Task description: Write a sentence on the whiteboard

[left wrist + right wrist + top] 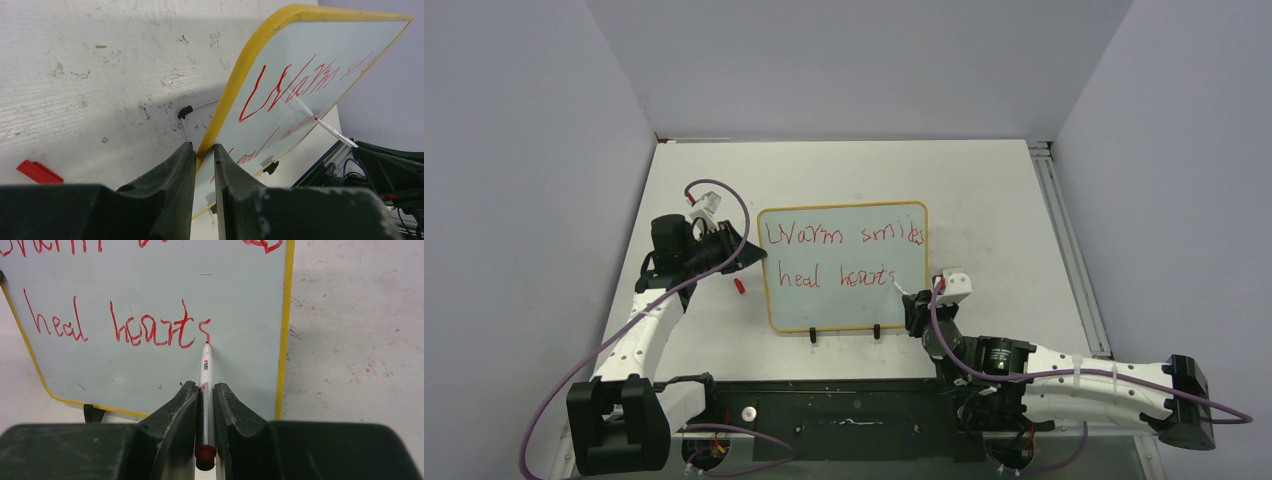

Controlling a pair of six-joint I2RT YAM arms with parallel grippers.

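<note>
Two lines of red handwriting make up the sentence [150, 332], and only the top view shows it whole. The right wrist view cuts the upper line off at the top edge, leaving only "heal hearts" easy to read. The left wrist view sees the whiteboard [320, 55] at a steep slant, so "Warm" is stretched and the lower line is partly hidden behind the dark fingers. In the top view the letters are small, and the last word of the upper line runs up against the yellow-orange frame on the right.

The whiteboard sits mid-table [984, 200], with its two black feet [812, 335] at the near edge. The left gripper [204, 150] is clamped onto the board's left edge, and the yellow frame runs down into the narrow gap between its fingers. The right gripper [205, 387] is closed tight around a white marker [205, 371], which points away from the camera toward the board. The marker's red tip lies at the lower end of the small hooked "s" that ends "hearts". It seems to touch the surface, though that contact cannot be confirmed from this angle. From above, the right gripper covers most of the marker, near the board's lower right corner.

A small red piece [738, 287] lies on the table just left of the board, near the left gripper.
</note>
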